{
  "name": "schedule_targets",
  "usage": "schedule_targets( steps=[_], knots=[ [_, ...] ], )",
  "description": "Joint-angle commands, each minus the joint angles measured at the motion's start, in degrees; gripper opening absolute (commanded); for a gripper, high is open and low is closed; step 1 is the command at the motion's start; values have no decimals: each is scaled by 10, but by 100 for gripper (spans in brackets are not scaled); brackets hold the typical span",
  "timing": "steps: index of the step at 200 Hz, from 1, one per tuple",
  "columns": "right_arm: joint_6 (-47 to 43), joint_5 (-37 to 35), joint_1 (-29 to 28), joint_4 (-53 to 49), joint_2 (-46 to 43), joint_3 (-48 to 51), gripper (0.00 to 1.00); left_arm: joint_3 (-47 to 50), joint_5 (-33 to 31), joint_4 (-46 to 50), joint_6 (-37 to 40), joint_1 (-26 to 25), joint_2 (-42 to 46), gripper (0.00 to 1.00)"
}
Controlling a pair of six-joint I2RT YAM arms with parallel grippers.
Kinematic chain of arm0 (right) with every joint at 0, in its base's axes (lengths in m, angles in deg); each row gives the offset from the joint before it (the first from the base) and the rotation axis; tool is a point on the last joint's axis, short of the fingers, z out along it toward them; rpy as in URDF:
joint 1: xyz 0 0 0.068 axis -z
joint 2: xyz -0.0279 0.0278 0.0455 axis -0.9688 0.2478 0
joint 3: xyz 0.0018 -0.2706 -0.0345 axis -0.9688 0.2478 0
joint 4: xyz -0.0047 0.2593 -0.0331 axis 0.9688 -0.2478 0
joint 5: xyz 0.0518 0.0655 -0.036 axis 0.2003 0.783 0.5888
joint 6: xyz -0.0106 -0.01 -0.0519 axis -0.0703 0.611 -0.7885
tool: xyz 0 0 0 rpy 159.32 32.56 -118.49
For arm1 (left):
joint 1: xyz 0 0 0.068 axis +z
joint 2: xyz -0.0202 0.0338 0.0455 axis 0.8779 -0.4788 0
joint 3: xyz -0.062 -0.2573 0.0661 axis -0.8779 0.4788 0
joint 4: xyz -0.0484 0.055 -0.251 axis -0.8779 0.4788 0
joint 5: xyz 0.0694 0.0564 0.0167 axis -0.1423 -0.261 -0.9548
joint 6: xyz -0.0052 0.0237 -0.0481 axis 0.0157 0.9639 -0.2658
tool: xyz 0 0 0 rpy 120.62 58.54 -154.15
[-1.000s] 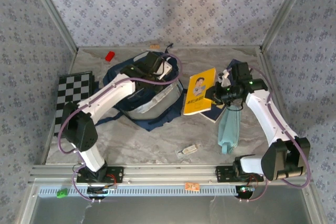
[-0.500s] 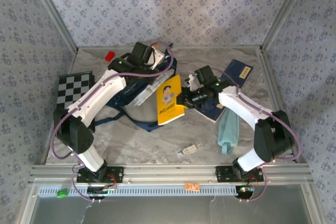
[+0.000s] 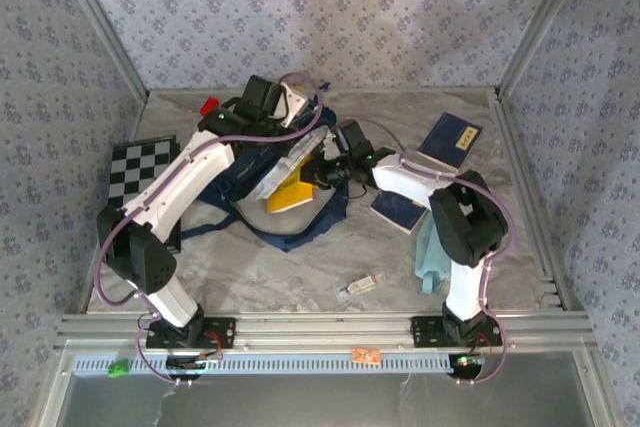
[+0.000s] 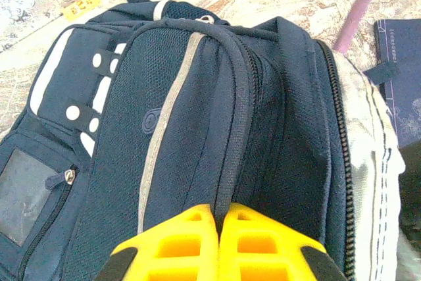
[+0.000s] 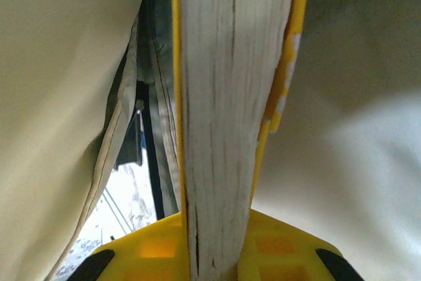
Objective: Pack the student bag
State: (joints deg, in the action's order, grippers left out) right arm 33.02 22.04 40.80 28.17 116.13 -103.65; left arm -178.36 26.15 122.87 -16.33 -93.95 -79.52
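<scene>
The student bag (image 3: pixel 262 219), navy blue with pale trim, lies left of centre with its main compartment held open. My left gripper (image 3: pixel 298 115) is shut on a dark fabric seam at the bag's top edge (image 4: pixel 197 97), its yellow fingers (image 4: pixel 191 235) pressed together around it. My right gripper (image 3: pixel 322 169) is shut on a yellow book (image 3: pixel 290 190), which is partly inside the bag's opening. In the right wrist view the book's page edges (image 5: pixel 230 110) stand between the jaws, with the bag's pale lining (image 5: pixel 59 97) on both sides.
A checkerboard (image 3: pixel 140 172) lies at the left edge and a red block (image 3: pixel 209 105) behind the bag. Two blue books (image 3: pixel 450 137) (image 3: pixel 400 212) and a teal pouch (image 3: pixel 432 252) lie on the right. A small clear item (image 3: pixel 358 287) sits near the front.
My right arm swung left, carrying the yellow book from the table beside the bag into the bag's opening. My left gripper pulled the bag's top edge up and back.
</scene>
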Motion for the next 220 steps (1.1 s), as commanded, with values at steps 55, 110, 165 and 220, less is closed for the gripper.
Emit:
schedule_targets(
  steps=[55,110,165,220],
  knots=[
    [-24,-59,-14,33,74,-67,26,-30,28,-52,-11,3,34,0],
    [-35,-139,-15,-31,-20,9,54,-6,23,-58,-12,10,39,0],
    [-47,-171,-62,-123,-67,45,44,9,30,-64,-15,11,42,0],
    [-30,-193,-110,-90,-4,42,21,9,39,-68,-20,11,40,0]
  ],
)
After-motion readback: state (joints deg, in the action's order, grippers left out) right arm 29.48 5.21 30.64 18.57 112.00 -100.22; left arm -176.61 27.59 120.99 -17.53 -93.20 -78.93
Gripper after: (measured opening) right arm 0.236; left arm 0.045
